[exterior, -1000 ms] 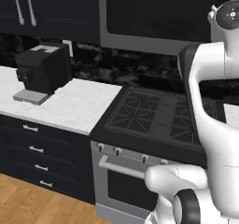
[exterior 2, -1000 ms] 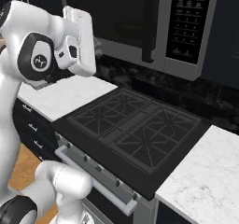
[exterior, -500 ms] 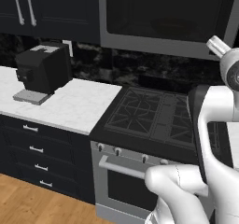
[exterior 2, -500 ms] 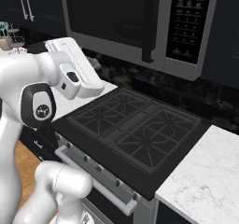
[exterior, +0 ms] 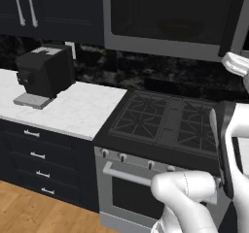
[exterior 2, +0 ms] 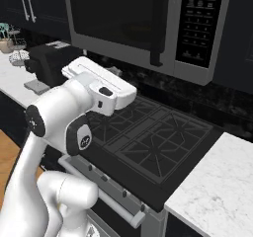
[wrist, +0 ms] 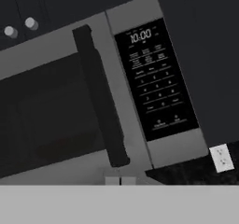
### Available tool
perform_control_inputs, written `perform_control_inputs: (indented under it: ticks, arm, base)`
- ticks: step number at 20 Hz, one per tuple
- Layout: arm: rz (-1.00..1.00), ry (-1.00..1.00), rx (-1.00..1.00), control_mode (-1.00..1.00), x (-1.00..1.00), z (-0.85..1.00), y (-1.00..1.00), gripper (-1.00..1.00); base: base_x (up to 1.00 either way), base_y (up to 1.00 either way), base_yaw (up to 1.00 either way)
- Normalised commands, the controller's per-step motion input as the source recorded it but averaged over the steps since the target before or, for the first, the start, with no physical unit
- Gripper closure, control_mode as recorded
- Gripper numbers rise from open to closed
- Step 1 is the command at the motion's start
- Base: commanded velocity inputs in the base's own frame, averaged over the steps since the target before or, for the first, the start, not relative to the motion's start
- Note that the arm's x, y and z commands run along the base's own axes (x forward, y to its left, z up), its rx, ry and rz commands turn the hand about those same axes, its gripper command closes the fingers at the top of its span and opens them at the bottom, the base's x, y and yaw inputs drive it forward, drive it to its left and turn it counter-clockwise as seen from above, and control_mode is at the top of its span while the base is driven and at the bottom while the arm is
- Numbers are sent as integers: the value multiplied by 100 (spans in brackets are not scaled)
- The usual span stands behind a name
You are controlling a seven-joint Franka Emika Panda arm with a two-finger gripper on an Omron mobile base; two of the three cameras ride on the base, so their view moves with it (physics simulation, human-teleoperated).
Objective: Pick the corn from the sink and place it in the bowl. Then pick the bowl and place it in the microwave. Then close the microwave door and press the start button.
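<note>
While the microwave (exterior 2: 143, 26) sits built in above the stove (exterior 2: 148, 142), its microwave door (wrist: 51, 106) lies flush with the frame, closed, the dark glass window giving no view of the interior. In the hand view the pincer (wrist: 120, 181) points at the appliance's lower edge, its two tips pressed together with nothing between them. Directly ahead of the tips stands the door's dark vertical handle (wrist: 100, 94); to the handle's far side is the control panel (wrist: 156, 80), clock digits lit at its top. A white wall outlet (wrist: 221, 157) lies beyond the panel's lower corner. Further off, a black coffee machine (exterior: 44, 72) stands on the white marble surface (exterior: 73, 111) beside the stove.
</note>
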Motion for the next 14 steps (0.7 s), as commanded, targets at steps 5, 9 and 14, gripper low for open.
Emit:
perform_control_inputs:
  ticks: [5,9,14]
  arm:
    - [0,47,-18,-100,22,15,-10,100]
    - [-5,28,-21,-100,23,1,-21,100]
    - [0,1,-7,-100,20,0,-42,100]
  base:
    - [0,0,0]
    - [0,0,0]
    - [0,0,0]
